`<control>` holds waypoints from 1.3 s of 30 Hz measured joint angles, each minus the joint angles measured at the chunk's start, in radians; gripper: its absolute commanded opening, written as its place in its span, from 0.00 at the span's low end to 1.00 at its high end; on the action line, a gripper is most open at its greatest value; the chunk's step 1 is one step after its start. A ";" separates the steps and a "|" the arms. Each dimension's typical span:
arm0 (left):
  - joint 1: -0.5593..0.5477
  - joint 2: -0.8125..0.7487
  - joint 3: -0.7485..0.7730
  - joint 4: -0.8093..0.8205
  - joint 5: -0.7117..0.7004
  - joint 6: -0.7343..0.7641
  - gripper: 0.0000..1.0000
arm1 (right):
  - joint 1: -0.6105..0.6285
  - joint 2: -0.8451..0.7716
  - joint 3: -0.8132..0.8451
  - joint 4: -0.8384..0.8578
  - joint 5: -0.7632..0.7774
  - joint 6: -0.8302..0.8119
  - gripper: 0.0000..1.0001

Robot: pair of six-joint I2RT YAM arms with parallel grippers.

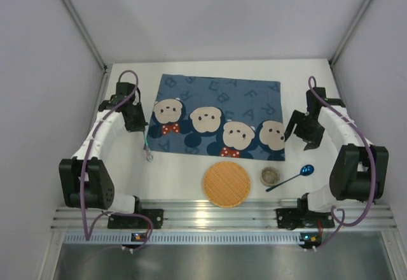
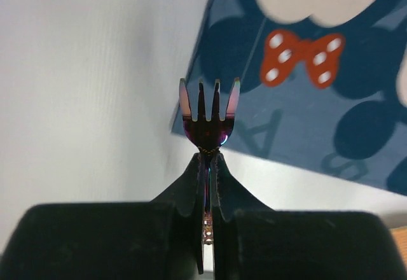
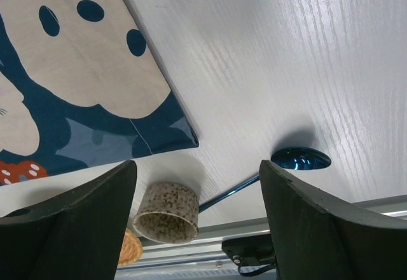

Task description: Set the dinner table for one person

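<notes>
Nearest the arm bases, a round woven plate (image 1: pixel 226 184), a speckled cup (image 1: pixel 269 176) and a blue spoon (image 1: pixel 290 179) lie on the white dinner table (image 1: pixel 178 178), just in front of the blue bear-print mat (image 1: pixel 216 118). By the mat's left edge, the left gripper (image 2: pixel 208 165) is clamped on a fork (image 2: pixel 210 118) at its handle. That thin pinch could let the fork swivel or slip, landing it crooked. The bare tabletop lies below the tines, beside the mat's near-left corner. By the mat's right edge, the right gripper (image 3: pixel 197 165) hovers over the table, jaws apart, holding nothing
</notes>
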 measured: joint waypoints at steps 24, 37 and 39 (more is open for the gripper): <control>-0.212 0.762 0.690 0.194 0.106 0.227 0.00 | 0.000 -0.045 -0.066 -0.007 0.001 -0.001 0.77; -0.230 0.702 0.504 0.213 0.000 0.170 0.00 | 0.000 -0.028 -0.065 -0.007 0.013 0.001 0.77; -0.233 0.700 0.493 0.212 -0.010 0.167 0.00 | 0.000 -0.022 -0.065 -0.007 0.016 0.001 0.77</control>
